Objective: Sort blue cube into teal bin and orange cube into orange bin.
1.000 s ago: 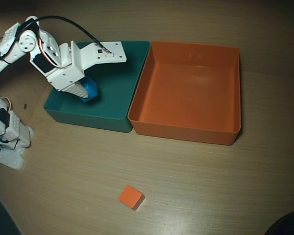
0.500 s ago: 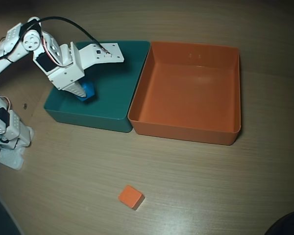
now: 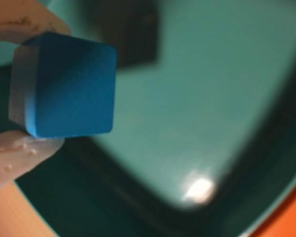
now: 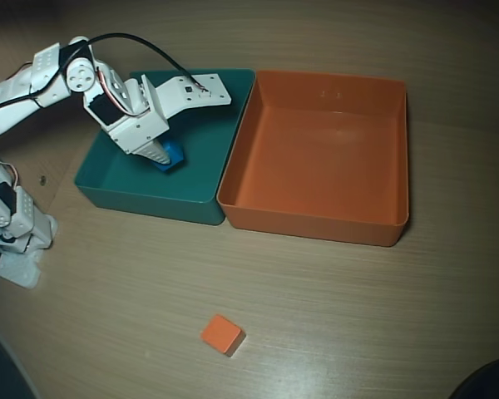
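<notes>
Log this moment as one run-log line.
gripper: shut on blue cube | above teal bin floor | orange cube: on table | orange bin: empty

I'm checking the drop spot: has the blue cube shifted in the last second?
Yes. In the overhead view the blue cube, held in the gripper, moved right, deeper over the teal bin toward the orange bin.

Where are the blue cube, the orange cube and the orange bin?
blue cube (image 3: 69, 86), wrist view, its big front face.
orange cube (image 4: 222, 333), overhead view, its top face.
orange bin (image 4: 316, 158), overhead view, its bare floor.
</notes>
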Motion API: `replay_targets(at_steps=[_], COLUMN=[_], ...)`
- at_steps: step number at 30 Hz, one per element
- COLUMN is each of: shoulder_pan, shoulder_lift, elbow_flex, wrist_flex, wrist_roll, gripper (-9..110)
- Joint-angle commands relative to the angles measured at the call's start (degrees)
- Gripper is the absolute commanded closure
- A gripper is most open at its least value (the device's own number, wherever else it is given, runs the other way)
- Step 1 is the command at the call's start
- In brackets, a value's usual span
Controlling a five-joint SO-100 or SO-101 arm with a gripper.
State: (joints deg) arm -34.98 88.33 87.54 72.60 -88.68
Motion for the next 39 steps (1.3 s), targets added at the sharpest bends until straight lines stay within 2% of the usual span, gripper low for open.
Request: replay_targets(at_steps=[1,9,12,15,21,27,33,39], shoulder_pan=[-0.26,0.26,0.35,0.44,2.02,7.38,17.05,28.65], shoulder_lift=[1.14,1.23,1.23,1.23,3.16,11.51,18.19,18.63], elbow_flex=[-0.70,-0.70,-0.70,-0.97,-1.58,-1.67,-1.67,-3.43], wrist_flex=[-0.44,-0.44,-0.44,-0.44,-0.44,-0.44,-1.23,-1.32], wrist_roll=[0.44,0.44,0.44,0.44,0.44,0.44,-0.35,-0.62], gripper=[99,66,59,58,63,82,103,107])
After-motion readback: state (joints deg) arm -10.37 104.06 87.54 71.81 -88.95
